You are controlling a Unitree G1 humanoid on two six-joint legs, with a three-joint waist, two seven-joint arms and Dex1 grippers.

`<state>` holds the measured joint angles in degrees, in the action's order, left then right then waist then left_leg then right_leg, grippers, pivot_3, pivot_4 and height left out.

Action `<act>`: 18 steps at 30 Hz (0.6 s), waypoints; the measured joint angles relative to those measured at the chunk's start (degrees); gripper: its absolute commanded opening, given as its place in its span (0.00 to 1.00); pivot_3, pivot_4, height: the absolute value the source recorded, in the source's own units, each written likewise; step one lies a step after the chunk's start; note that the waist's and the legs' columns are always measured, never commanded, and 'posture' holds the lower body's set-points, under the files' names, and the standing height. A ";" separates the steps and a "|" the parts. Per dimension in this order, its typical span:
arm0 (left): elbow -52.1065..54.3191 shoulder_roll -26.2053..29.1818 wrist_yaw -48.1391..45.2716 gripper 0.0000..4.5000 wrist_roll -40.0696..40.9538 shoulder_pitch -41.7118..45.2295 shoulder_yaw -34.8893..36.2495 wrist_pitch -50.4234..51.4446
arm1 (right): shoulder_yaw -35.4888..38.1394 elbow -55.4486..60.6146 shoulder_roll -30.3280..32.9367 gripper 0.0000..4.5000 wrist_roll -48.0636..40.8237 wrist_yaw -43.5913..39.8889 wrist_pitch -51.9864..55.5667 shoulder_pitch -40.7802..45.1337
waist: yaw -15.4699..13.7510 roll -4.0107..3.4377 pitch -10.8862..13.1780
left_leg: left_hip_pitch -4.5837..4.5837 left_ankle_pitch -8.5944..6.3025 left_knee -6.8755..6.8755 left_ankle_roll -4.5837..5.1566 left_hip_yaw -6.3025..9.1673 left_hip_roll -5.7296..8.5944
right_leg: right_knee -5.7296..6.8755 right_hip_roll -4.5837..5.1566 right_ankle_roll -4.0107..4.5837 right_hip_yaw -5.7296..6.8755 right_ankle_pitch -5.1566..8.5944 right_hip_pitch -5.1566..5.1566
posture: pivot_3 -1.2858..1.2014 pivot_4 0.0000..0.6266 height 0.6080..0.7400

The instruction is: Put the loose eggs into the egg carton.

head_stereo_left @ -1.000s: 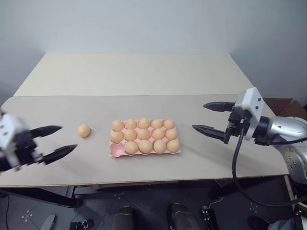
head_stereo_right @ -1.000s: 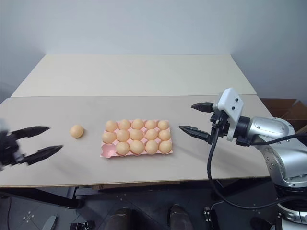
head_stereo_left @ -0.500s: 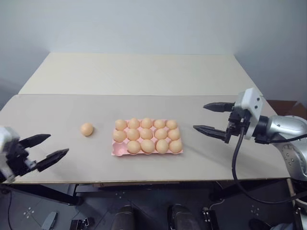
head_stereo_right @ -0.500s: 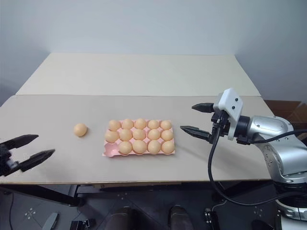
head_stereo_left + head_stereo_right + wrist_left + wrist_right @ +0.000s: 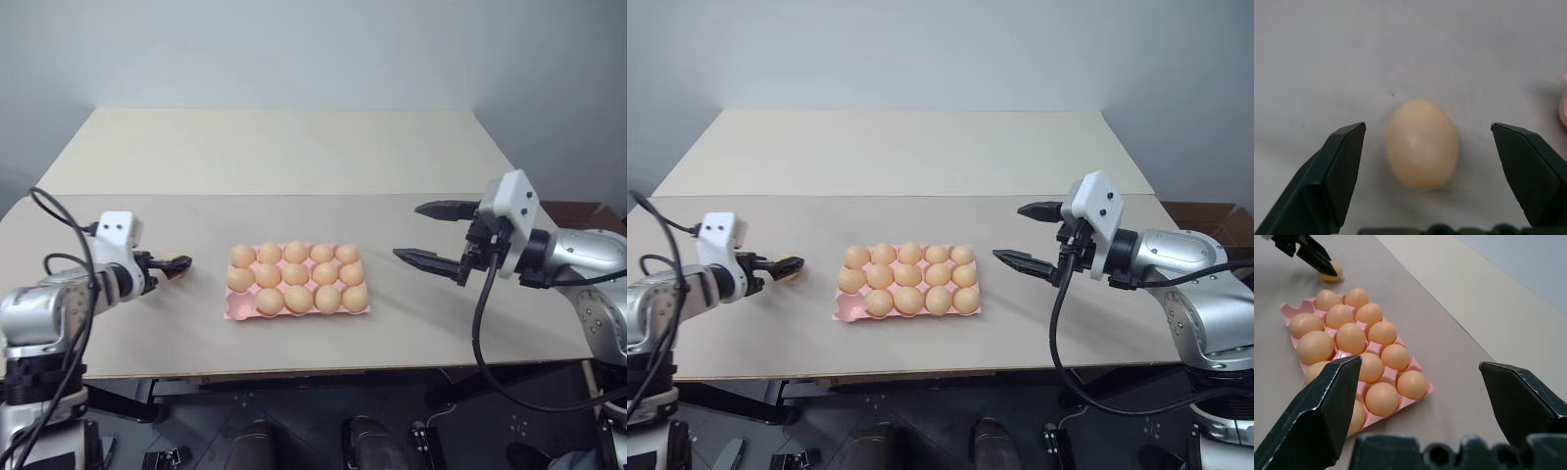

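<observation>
Loose egg (image 5: 1422,143) lies on the table (image 5: 294,157) near its left edge, between the spread fingers of the left gripper (image 5: 171,266), long axis along them. Egg carton (image 5: 235,308) sits beside; right gripper (image 5: 431,233), spread, hovers farther off.

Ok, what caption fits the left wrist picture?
Open left gripper fingers straddle the last loose egg on the table.
</observation>
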<state>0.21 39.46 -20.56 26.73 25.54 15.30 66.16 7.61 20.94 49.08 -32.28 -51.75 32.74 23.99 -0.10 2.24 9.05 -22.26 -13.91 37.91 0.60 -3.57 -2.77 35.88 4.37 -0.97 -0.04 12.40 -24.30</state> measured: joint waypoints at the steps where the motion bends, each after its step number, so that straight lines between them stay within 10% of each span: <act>1: -1.18 -0.91 0.31 0.90 -0.39 0.66 -1.01 0.00 | 0.01 0.06 0.00 1.00 -0.02 0.12 0.05 -0.01 | -0.02 0.00 0.00 | -0.01 0.00 0.00 0.00 0.01 0.00 | 0.00 0.00 0.00 0.01 0.00 0.00 | 0.52 0.24 1.00; 9: -4.10 -2.10 1.28 0.40 -2.06 3.67 -1.58 0.04 | 1.20 1.90 0.00 1.00 -0.55 2.37 1.40 -1.03 | -0.08 0.00 0.00 | -0.03 0.00 0.00 0.00 0.02 0.01 | -0.01 0.02 0.00 0.01 0.00 0.00 | 0.52 0.24 1.00; 18: 8.06 13.38 -27.87 0.39 0.60 -8.36 -1.51 -21.67 | 2.99 3.45 0.02 1.00 -0.66 3.96 2.36 -3.09 | 0.61 0.00 0.00 | -0.01 -0.01 0.00 -0.01 -0.09 -0.05 | 0.00 0.07 0.15 -0.02 0.07 -0.07 | 0.52 0.24 1.00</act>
<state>8.27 52.84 -48.43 27.33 17.18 13.79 44.49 10.60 24.39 49.09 -32.95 -47.79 35.10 20.90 0.51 2.24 9.06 -22.26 -13.92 37.90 0.59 -3.67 -2.82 35.89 4.44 -0.83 -0.07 12.47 -24.38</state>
